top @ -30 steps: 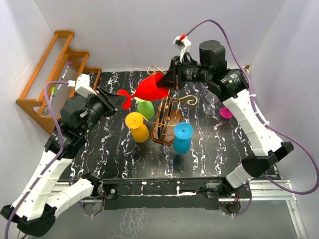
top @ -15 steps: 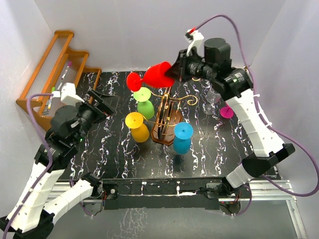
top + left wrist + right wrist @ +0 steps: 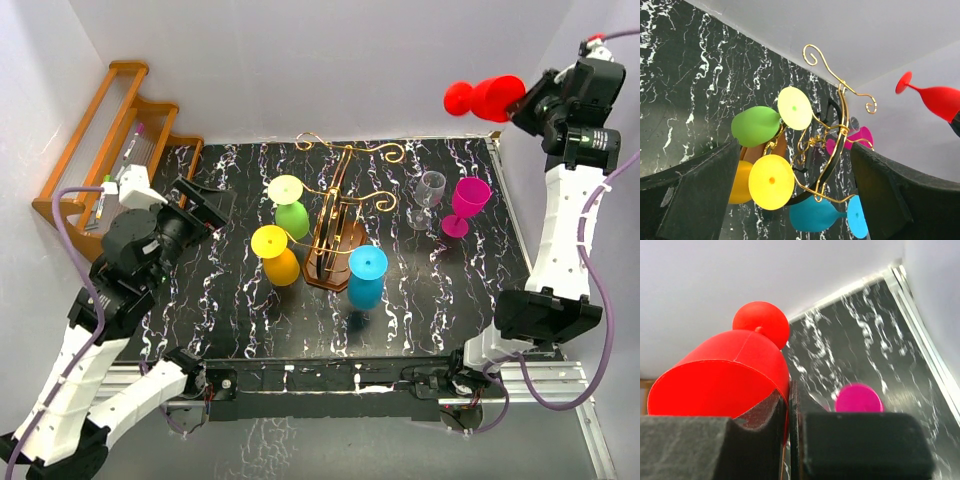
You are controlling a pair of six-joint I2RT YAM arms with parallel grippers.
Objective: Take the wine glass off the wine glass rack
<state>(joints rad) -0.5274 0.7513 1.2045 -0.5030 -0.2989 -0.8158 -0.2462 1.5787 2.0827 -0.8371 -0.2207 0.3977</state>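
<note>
Wine glass: the red plastic wine glass (image 3: 492, 97) is clear of the rack, held in the air well to the rack's right and beyond its far side, lying sideways with its round foot pointing back toward the rack.
Right gripper: the right gripper (image 3: 520, 101) is pinched tight on the wall of the red bowl at its rim.
Rack: the wine glass rack (image 3: 338, 205), a dark-brown oval wooden base with a post and thin gold scrolled wire arms, stands upright on the black white-veined marble tabletop (image 3: 230, 300).
On the rack: a green glass (image 3: 291, 217), a yellow glass (image 3: 277, 258) and a cyan glass (image 3: 366, 280) hang bowl-down from its wire arms, green and yellow on its left, cyan at its near right.
Right of the rack: a clear glass (image 3: 430, 197) and a magenta glass (image 3: 468, 203) stand upright, just beside each other.
Left gripper: the left gripper (image 3: 205, 203) is to the rack's left, jaws spread wide with nothing between them, facing the rack.
Far left of the rack: an orange-brown wooden stepped shelf (image 3: 110, 140).
</note>
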